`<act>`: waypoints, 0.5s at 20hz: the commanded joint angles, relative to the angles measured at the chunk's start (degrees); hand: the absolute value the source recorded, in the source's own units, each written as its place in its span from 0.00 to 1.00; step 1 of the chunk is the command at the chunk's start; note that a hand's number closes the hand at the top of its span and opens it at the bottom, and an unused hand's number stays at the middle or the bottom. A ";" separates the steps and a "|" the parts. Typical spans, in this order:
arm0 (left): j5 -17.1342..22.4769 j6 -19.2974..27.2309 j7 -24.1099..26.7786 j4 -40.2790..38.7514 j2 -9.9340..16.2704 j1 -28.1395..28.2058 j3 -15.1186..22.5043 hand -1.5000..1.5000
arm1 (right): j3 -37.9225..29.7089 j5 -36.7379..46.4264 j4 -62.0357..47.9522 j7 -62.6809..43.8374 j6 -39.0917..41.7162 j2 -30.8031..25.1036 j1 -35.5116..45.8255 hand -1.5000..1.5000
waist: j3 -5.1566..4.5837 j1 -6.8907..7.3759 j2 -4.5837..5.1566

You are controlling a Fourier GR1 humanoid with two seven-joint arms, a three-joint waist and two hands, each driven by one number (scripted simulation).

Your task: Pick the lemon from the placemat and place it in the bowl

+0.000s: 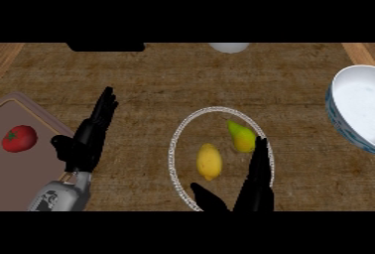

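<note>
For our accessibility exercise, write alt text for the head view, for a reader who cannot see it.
A yellow lemon and a green pear lie on a round placemat on a wooden counter, with the robot's open right hand just right of the lemon. A white bowl sits at the right edge. The open left hand rests beside a board bearing a tomato.

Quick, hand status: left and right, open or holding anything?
Left hand: open, fingers straight, holding nothing.
Right hand: open beside the lemon, holding nothing.

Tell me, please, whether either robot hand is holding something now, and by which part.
Nothing is held. The right robot hand is open beside the lemon on the placemat; the left robot hand rests open.
</note>
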State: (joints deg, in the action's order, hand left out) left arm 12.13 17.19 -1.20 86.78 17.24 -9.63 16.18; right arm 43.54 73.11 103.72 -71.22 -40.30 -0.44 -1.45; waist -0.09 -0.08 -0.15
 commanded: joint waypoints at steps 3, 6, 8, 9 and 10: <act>-1.54 0.22 1.32 0.02 -1.70 1.90 1.08 0.50 | 2.95 2.23 1.48 -14.00 -4.26 0.42 3.83 0.00 | 0.04 0.40 0.08; -2.25 0.95 -1.83 1.35 -2.16 -0.07 1.42 0.50 | 1.41 0.47 3.12 -11.92 -4.16 0.41 3.13 0.00 | 0.09 0.19 0.07; -1.69 -0.16 0.00 -1.78 -2.24 -1.20 -0.02 0.50 | 4.25 2.32 0.20 -13.31 -8.82 0.41 1.95 0.00 | 0.06 -0.01 0.14; -1.01 -0.51 -0.44 -0.84 -1.30 -0.47 -1.20 0.50 | 2.75 1.87 -0.42 -10.86 -10.67 0.41 0.66 0.00 | 0.09 0.10 0.12; -0.69 -2.18 -1.09 -1.30 -0.03 -1.09 -1.41 0.50 | 4.40 1.84 1.62 -12.33 -9.25 0.41 0.55 0.00 | 0.07 -0.02 0.08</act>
State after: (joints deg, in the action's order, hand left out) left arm 11.17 16.41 -1.42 85.75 16.10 -10.24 15.67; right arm 46.13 74.54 104.11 -71.23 -45.24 -0.52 -0.98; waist -0.03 -0.05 -0.05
